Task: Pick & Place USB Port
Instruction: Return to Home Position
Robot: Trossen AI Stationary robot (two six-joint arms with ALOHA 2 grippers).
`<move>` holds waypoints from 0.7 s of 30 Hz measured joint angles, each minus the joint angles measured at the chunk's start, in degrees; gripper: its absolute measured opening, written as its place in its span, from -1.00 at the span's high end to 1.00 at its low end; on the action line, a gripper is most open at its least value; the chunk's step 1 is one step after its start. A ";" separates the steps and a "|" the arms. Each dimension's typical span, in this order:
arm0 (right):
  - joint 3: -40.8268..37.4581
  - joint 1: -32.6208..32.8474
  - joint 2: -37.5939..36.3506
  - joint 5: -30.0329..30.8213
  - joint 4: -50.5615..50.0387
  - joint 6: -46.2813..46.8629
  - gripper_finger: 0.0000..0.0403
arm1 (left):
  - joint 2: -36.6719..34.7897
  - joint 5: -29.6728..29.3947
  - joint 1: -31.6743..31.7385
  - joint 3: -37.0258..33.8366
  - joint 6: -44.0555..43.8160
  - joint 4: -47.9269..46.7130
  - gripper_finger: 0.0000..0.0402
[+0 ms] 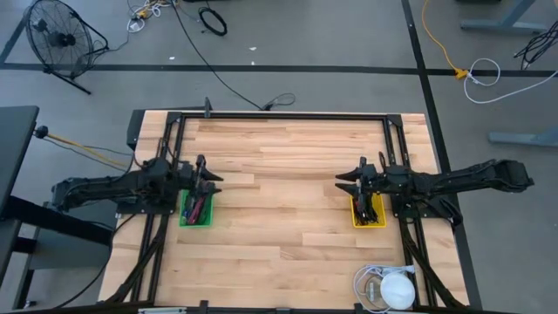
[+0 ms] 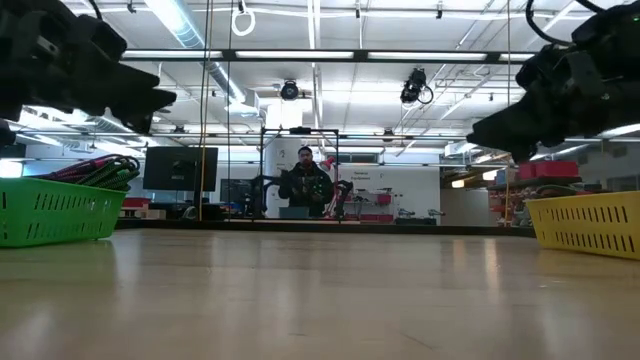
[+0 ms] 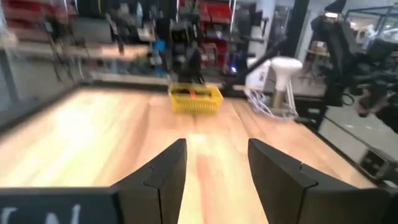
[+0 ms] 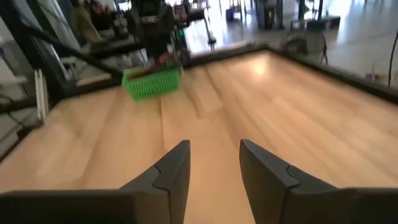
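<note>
Wood planks make up one table (image 1: 288, 174), seen from above, and two bins are set on it. One green bin (image 1: 197, 224) is placed at the table's 9 o'clock side, and one yellow bin (image 1: 369, 224) at its 3 o'clock side; the two are kept well apart, with bare boards between them.

A bundle of dark and pink cables (image 1: 198, 208) is held inside the green bin and is seen rising above its rim in the low view; the number of cables cannot be told. Dark pieces (image 1: 370, 209) are seen inside the yellow bin, and their number cannot be told either.

Two arms are stretched in from the table's sides. The left gripper (image 1: 212, 179) is held above the green bin's 12 o'clock end and is pointed toward 3 o'clock. Its two fingers (image 3: 161, 177) are spread apart and nothing is held between them. The right gripper (image 1: 343, 181) is held above the yellow bin's 12 o'clock end and is pointed toward 9 o'clock. Its two fingers (image 4: 168, 174) are likewise spread apart with nothing between them. Both grippers are raised clear of the boards in the low view.

One white round device (image 1: 397, 290) with a coiled cord is placed at the table's 5 o'clock corner. One fan (image 1: 57, 35) is stood on the floor at 10 o'clock. One person (image 2: 305, 180) is seen in the room beyond the table.
</note>
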 joint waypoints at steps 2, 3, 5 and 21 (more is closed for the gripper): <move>0.00 0.00 0.01 -1.19 -1.33 0.34 0.30 | 0.01 1.08 -0.10 0.00 -1.96 -1.58 0.12; 0.00 0.00 -0.01 -1.99 -1.55 1.03 0.30 | 0.01 1.96 -0.10 0.00 -2.96 -1.62 0.12; 0.00 0.00 0.01 -3.49 -1.22 2.91 0.30 | -0.01 3.14 -0.10 0.00 -3.02 -2.62 0.12; 0.00 0.00 -0.01 -3.90 -0.20 4.56 0.30 | 0.01 3.44 -0.10 0.00 -2.83 -3.07 0.12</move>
